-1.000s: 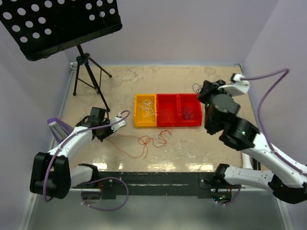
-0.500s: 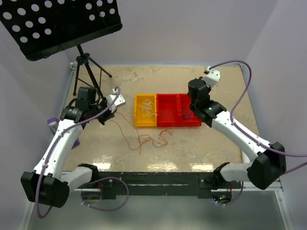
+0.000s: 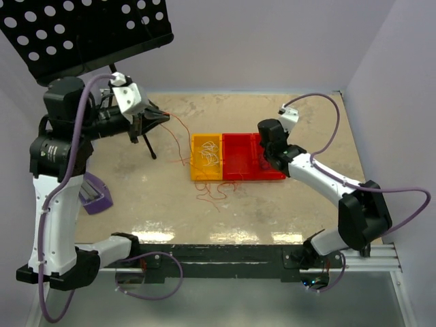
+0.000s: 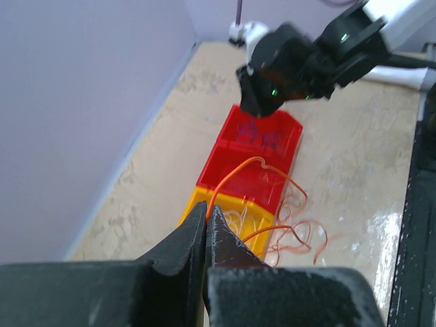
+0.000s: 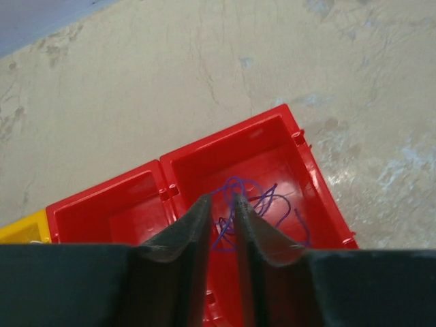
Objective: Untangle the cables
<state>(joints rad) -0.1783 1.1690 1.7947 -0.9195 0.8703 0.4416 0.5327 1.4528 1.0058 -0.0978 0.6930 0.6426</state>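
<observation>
The table (image 3: 286,204) shows bare surface along its near side, from the bins to the arm bases, and across its far right corner. Walls close in on 3 sides.

The left arm (image 3: 54,170) has swung up from low over the table 1 second ago and now stands tall at the far left, close under the music stand (image 3: 82,34). The left jaws are pressed fully together on the red-orange cable (image 4: 240,165). That cable now hangs slack from them down past the yellow bin (image 3: 193,157), and its loose tangle on the table in front of the bins has shrunk.

The right arm (image 3: 320,177) has come in from the right edge and reaches over the right red bin (image 5: 315,170). The right jaws stand a narrow slit apart and grip nothing. They hang just above the purple cables (image 5: 236,182), which lie on that bin's floor.

White cables (image 3: 210,155) lie in the yellow bin.
</observation>
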